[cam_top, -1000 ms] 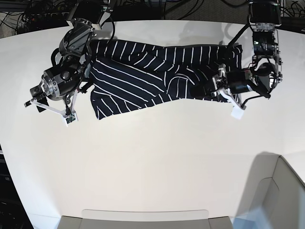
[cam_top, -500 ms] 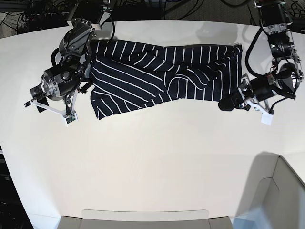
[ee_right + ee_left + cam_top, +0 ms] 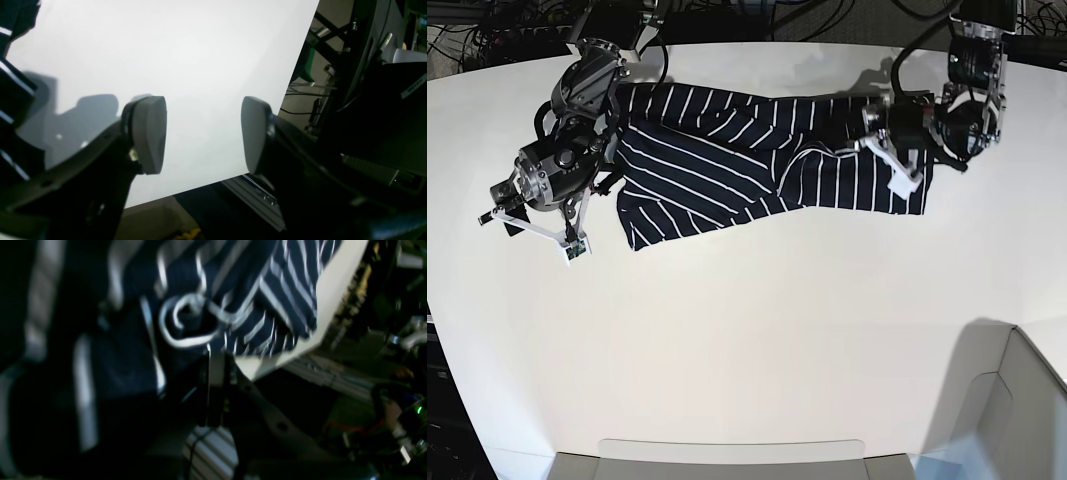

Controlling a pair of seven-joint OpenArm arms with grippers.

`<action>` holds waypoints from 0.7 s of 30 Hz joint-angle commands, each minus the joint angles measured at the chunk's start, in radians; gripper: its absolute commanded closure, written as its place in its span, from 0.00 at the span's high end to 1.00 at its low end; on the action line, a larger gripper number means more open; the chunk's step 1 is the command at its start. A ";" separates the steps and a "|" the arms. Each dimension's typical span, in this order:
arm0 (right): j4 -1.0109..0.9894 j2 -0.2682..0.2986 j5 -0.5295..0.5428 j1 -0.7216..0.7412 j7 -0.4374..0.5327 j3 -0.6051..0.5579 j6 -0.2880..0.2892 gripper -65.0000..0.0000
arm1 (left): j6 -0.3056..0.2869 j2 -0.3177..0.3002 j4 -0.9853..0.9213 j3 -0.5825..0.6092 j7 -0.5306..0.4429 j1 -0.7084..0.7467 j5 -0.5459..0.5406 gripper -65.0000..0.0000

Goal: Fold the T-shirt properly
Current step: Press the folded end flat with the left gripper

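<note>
- T-shirt, one only, lay bunched in a long strip along the far side of the white counter.
- Left hand sat over the shirt's end on the base view's right, clenched; wrist view too blurred to tell if fabric was pinched.
- Right hand hung released, pads wide, over bare counter beside the other end.
- Step looked like gripping corners to spread it flat.
- Next likely needed: right hand takes its end.
- Two hands counted.
</note>
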 commanded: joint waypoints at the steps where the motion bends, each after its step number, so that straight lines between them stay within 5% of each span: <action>1: 0.016 0.002 -0.012 0.015 -0.002 0.002 0.011 0.54 | 0.019 -0.014 0.018 0.008 0.028 -0.015 -0.067 0.00; 6: 0.016 0.002 -0.012 0.015 -0.002 0.002 0.011 0.54 | 0.019 -0.016 0.019 0.114 0.028 -0.021 -0.082 0.00; 12: 0.016 0.000 -0.012 0.017 -0.002 0.002 0.011 0.54 | 0.019 -0.021 0.139 0.103 0.028 -0.028 -0.149 0.00; 18: 0.016 -0.001 -0.011 0.017 -0.002 0.000 0.011 0.54 | 0.028 0.022 0.200 -0.268 0.028 -0.053 -0.149 0.00; 21: 0.016 -0.001 -0.011 0.017 -0.002 0.002 0.011 0.54 | 0.030 0.012 0.166 -0.341 0.028 -0.051 -0.149 0.00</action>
